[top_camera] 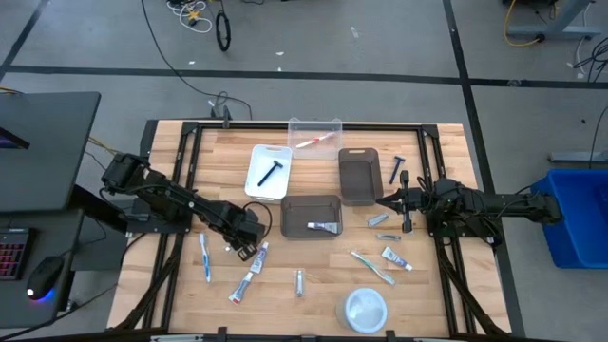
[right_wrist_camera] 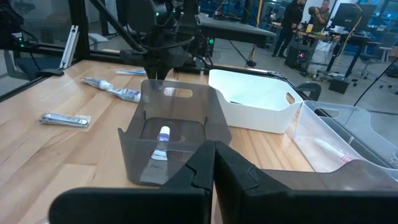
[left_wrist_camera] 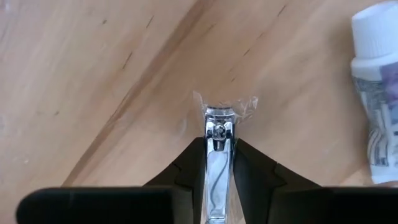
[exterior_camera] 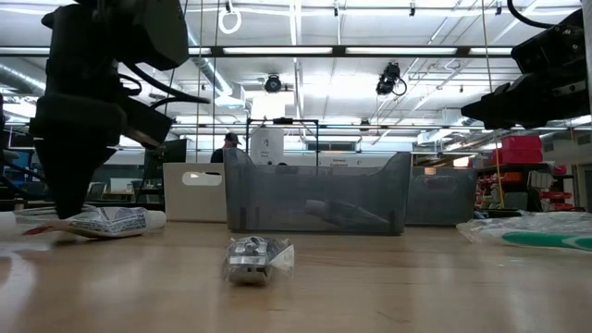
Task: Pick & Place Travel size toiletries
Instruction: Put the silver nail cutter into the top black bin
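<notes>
white bin [top_camera: 268, 172]: razor [top_camera: 270, 172] inside | clear bin [top_camera: 315, 134]: toothbrush [top_camera: 314, 142] inside | centre grey bin [top_camera: 312, 216]: toothpaste tube [top_camera: 324, 227] inside | round dish [top_camera: 366, 308]: near front edge

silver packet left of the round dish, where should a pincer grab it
Mid-length, across its narrow width, from straight above: the silver packet lies flat, long and slim, with nothing close along either long side.

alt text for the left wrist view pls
The left gripper is shut on a small silvery nail clipper in clear wrap, held just above the wooden table. A toothpaste tube lies at the picture's edge.
</notes>
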You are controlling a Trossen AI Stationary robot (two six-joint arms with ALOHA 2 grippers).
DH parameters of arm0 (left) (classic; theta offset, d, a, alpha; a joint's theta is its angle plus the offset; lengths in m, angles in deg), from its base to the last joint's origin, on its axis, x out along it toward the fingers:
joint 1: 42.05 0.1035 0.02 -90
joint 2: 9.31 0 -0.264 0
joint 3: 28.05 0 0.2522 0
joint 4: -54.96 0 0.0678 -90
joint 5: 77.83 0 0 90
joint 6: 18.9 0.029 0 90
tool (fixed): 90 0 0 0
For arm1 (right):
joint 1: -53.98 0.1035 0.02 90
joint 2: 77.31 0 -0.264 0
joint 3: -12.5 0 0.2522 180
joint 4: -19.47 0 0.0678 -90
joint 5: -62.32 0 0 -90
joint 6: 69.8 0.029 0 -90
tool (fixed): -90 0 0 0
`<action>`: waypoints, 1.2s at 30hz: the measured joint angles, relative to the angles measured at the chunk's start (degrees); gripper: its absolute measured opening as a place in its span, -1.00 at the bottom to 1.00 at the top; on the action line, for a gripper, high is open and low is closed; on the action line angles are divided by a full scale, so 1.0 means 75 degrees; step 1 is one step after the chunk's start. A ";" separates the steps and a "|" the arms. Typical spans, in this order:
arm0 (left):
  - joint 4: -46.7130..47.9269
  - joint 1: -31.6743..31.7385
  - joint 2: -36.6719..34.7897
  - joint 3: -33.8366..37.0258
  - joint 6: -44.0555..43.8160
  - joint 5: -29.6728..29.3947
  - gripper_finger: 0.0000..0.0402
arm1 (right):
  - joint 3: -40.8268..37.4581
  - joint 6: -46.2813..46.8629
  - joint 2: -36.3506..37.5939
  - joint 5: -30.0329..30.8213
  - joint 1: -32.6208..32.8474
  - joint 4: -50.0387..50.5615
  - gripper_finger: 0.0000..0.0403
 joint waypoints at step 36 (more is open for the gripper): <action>0.3629 0.1323 -0.0020 -0.4436 0.5207 -0.1224 -0.65 | 0.0000 -0.0230 0.0001 0.0001 0.0000 -0.0004 -0.93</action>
